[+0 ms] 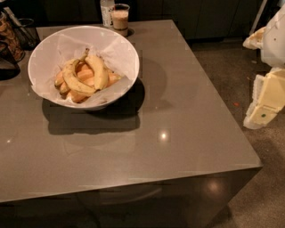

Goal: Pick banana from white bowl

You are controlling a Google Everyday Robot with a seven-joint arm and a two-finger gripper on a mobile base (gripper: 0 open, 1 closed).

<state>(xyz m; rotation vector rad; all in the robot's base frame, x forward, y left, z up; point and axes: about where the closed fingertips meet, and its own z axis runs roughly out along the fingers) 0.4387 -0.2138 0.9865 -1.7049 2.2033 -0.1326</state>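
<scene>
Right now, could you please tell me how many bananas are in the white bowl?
2. The thick, straight banana lies mid-way across the white bowl; the slim curved banana lies left of it. Others may hide beneath. The hand is far right, off the table.

You see a kitchen or break room, perhaps of an office: a polished grey tabletop carries a white bowl of fruit, a cup with a brownish drink and a bottle, with dark cabinets behind and a speckled floor. The end effector hangs at the right, beside the tabletop.
</scene>
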